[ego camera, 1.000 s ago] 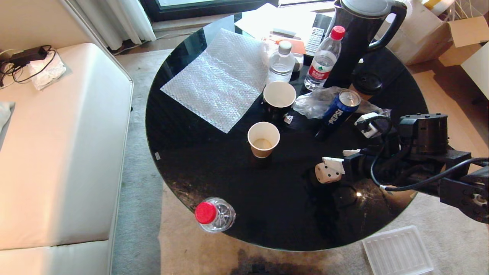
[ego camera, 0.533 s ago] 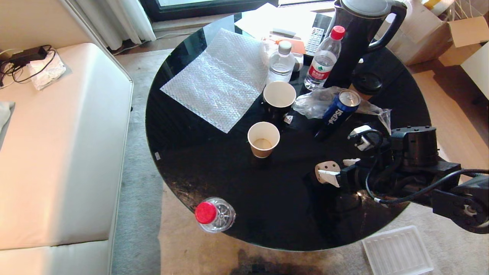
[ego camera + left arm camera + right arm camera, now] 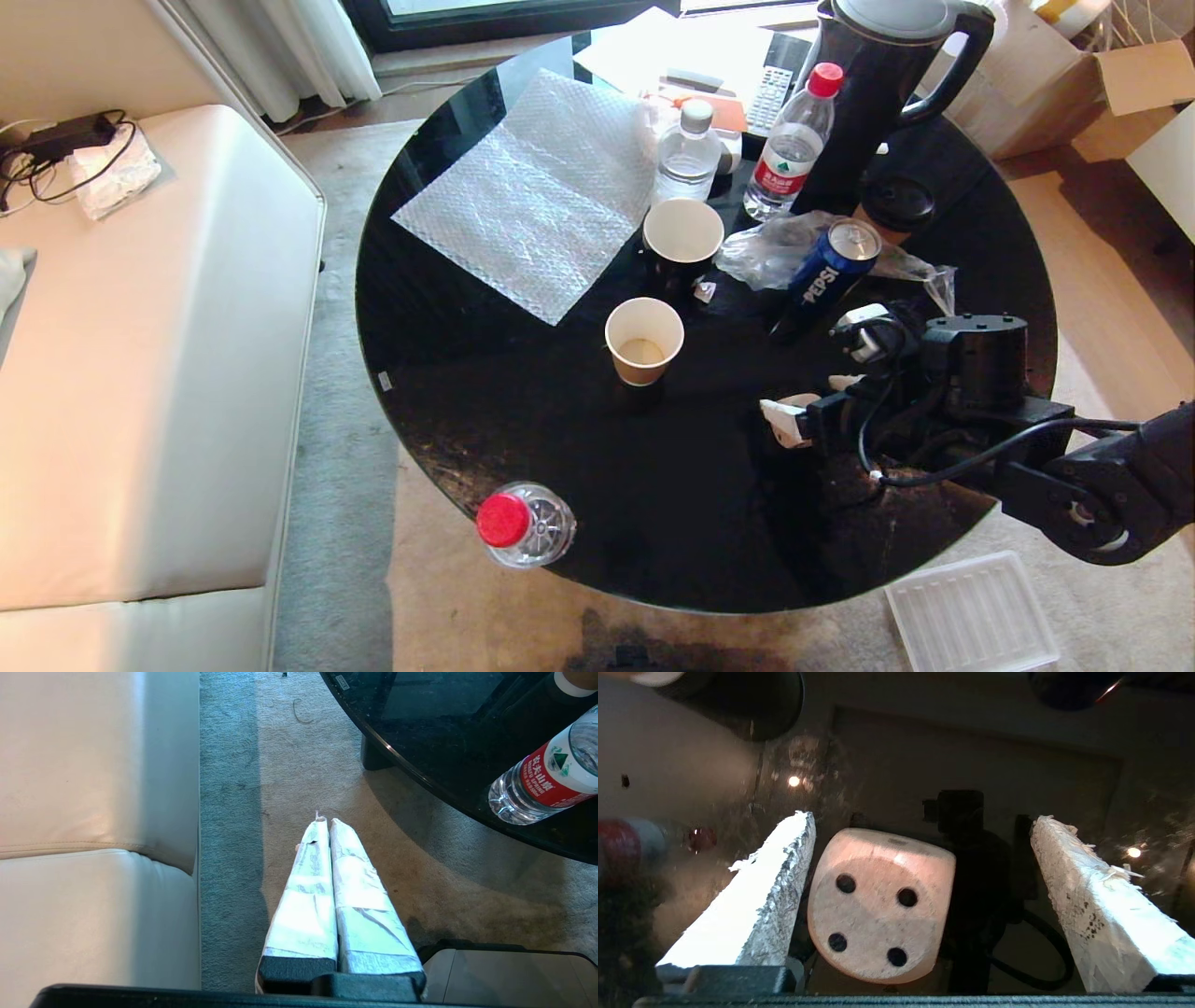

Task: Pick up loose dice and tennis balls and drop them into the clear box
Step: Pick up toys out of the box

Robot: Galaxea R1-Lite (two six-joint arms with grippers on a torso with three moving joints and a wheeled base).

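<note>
Lowered since the earlier frame, the right gripper [image 3: 920,896] now straddles the beige die [image 3: 878,914] on the black table [image 3: 560,439], jaws wide open; next, close on it.

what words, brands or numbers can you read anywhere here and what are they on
"PEPSI": on the blue can on the black table.
Four pips, no numeral: on the face of the beige die shown to the right wrist view.
Red label with white Chinese characters and a green triangle logo: on the water bottle, too blurred to read.
Remote control buttons: too small to read.
</note>
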